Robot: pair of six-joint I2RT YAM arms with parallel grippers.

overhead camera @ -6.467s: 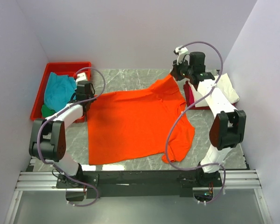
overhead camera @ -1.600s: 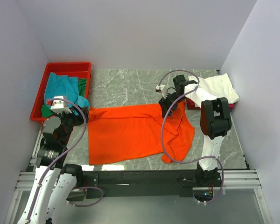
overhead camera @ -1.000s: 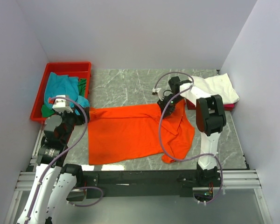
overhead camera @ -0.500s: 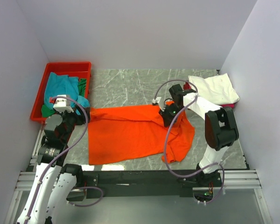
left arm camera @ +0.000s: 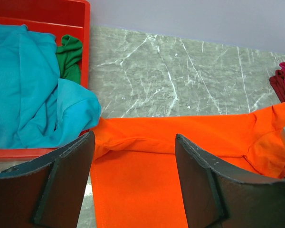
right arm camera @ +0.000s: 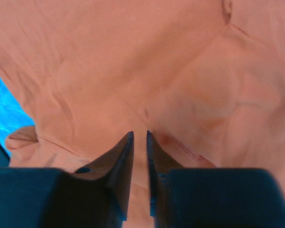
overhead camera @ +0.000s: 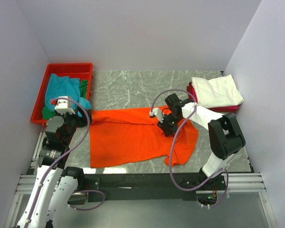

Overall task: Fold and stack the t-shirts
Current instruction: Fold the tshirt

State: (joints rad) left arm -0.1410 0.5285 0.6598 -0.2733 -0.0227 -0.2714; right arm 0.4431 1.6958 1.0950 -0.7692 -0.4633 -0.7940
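Pressing onto the right half of your bright orange cloth t-shirt (overhead camera: 126, 137), spread across the desk's (overhead camera: 133, 88) middle, the right gripper (right arm camera: 138, 134) is nearly closed, likely to start a fold. Whether it clamps cloth is unclear. The left gripper (left arm camera: 133, 142) hangs apart.

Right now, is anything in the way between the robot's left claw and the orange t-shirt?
Nothing visible does. The left gripper hangs open above the orange t-shirt, near its left edge, with only air between. The teal t-shirt spills over the red tray rim off to the side, not under the fingers.
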